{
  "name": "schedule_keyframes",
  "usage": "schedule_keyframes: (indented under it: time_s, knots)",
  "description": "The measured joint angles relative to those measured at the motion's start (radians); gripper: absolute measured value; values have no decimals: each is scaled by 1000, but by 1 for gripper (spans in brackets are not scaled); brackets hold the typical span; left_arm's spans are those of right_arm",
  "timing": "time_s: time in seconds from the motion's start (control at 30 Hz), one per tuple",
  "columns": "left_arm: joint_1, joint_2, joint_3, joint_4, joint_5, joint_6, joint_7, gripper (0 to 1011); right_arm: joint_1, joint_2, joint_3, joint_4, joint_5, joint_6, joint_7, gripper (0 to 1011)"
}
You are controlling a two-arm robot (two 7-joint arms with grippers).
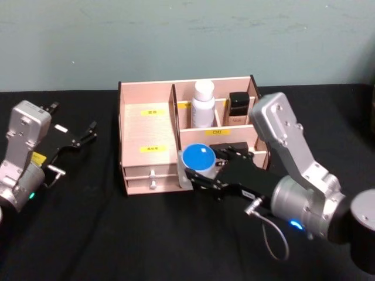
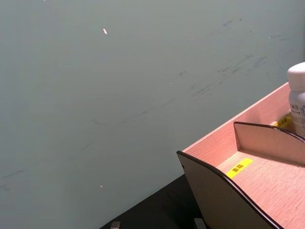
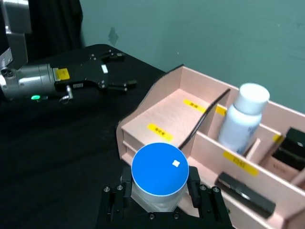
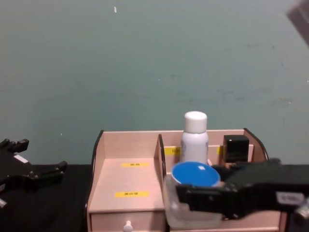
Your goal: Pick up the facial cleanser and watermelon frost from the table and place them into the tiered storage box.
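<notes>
Standing on the black table (image 1: 70, 234), the tiered storage box (image 1: 146, 126) is the biggest thing here, a light wooden organiser with yellow labels and 2 small drawers (image 1: 151, 174) at its front. Its wide left compartment is bare. At about 1 o'clock from that compartment, in the back row, a white bottle (image 1: 203, 104) stands upright, and a small black box (image 1: 238, 106) sits just beside it at its 3 o'clock.

The right arm reaches in from 4 o'clock, and the right gripper (image 1: 206, 168) is closed on a clear jar with a round blue lid (image 1: 197, 158). I cannot say whether this jar is the facial cleanser or the watermelon frost, because no label can be read. In the chest view the jar (image 4: 192, 195) is held in front of the box's right front part, level with the low front tier, and I cannot tell if it touches the wood.

The left gripper (image 1: 75, 140) rests low over the table at 9 o'clock from the box, well apart from it, with its fingers spread wide and holding nothing.

The step in hand seems to be the carrying of 1 item to the box. I think the next move calls for lifting the jar above the front wall, bringing it over a free compartment, lowering it upright and only then letting go.
</notes>
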Motion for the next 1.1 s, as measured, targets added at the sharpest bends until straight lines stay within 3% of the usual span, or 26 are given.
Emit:
schedule_keyframes:
  time_s: [0.17, 0.63, 1.1]
  knots:
    - [0, 0, 0, 0, 0, 0, 0, 1001, 51, -28, -27, 33, -16, 15, -9, 706]
    - [0, 0, 0, 0, 0, 0, 0, 1001, 209, -160, -101, 176, -88, 60, -38, 706]
    - [0, 0, 0, 0, 0, 0, 0, 1001, 285, -244, -138, 301, -152, 54, -48, 706]
